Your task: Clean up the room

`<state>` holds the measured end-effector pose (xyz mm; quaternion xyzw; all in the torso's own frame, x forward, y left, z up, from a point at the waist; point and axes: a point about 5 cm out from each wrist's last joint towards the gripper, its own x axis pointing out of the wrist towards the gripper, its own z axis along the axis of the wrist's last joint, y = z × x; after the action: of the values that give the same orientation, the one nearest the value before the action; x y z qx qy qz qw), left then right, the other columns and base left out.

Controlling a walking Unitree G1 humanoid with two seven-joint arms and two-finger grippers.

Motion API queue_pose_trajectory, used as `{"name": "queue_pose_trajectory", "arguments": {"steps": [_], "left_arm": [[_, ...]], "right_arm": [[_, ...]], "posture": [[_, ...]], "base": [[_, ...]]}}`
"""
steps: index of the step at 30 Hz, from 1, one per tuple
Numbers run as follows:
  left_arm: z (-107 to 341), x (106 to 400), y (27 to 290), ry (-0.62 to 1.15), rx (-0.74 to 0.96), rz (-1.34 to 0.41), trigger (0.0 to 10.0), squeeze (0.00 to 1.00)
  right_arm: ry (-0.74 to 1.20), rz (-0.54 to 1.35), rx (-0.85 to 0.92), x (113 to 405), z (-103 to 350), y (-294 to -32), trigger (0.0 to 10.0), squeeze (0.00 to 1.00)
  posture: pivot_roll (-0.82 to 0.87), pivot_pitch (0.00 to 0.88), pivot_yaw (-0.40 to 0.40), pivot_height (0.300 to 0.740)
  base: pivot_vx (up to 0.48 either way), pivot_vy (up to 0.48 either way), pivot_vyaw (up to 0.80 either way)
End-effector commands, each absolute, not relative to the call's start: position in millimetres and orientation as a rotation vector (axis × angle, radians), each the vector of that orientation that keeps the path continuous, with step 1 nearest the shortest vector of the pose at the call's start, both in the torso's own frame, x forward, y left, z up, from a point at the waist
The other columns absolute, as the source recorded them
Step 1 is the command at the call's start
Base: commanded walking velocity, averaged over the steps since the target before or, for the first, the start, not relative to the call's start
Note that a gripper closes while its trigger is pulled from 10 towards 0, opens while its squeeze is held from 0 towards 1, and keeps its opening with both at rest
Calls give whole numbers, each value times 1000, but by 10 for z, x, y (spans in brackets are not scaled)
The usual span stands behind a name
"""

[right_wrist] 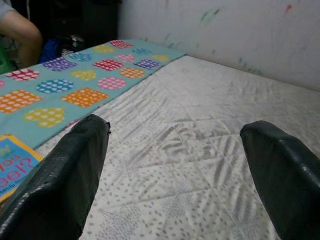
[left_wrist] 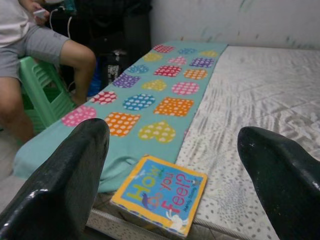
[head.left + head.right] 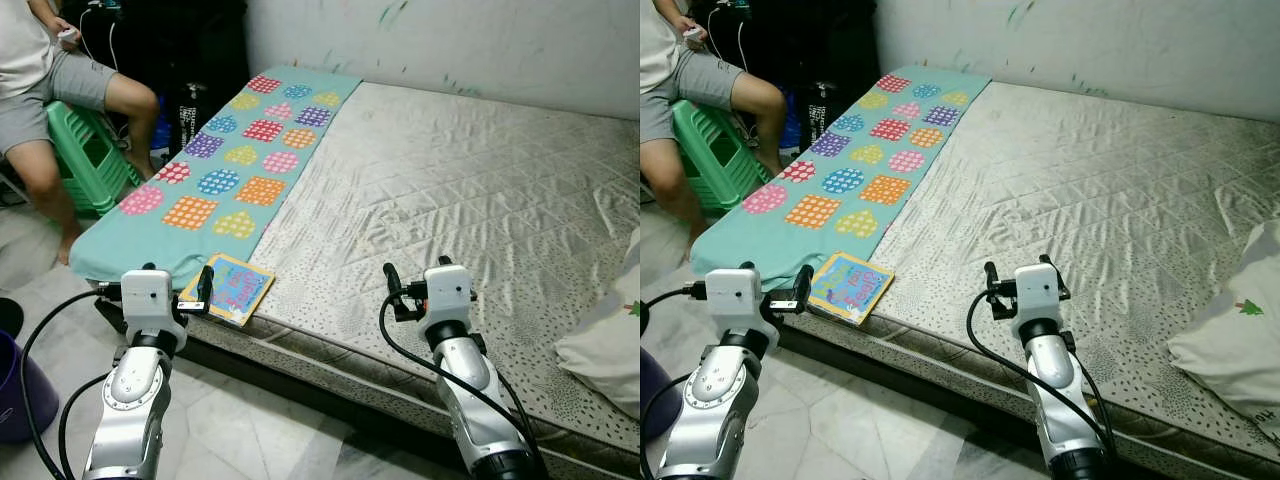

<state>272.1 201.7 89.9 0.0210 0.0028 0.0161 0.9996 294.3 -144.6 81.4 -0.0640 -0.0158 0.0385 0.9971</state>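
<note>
Book on mattress edge; person seated nearby.

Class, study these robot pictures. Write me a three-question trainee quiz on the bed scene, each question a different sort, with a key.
1. True or false: the book lies at the mattress's near edge.
2. Multiple choice: the left hand is (a) shut on the book, (b) open and aimed at the book, (c) resting on the pillow.
3. Fill in: the patterned blanket's background colour is ____.

Key: 1 true; 2 b; 3 teal.
</note>
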Motion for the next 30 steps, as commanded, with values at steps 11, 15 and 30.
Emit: {"name": "queue_pose_trajectory", "arguments": {"steps": [11, 15, 30], "left_arm": [[619, 2582, 2006, 89, 103, -28, 10000, 0], [594, 2530, 2065, 112, 130, -32, 10000, 0], [842, 2868, 1831, 7, 43, -55, 10000, 0]], "right_arm": [[25, 77, -166, 2711, 581, -1510, 10000, 0], [54, 50, -134, 2693, 546, -1565, 10000, 0], [-17, 28, -125, 2911, 786, -1551, 10000, 0]], "posture": [[-15, 43, 66, 731], [9, 43, 66, 731], [-36, 7, 61, 731]], "base": [[0, 0, 0], [0, 0, 0], [0, 0, -267]]}}
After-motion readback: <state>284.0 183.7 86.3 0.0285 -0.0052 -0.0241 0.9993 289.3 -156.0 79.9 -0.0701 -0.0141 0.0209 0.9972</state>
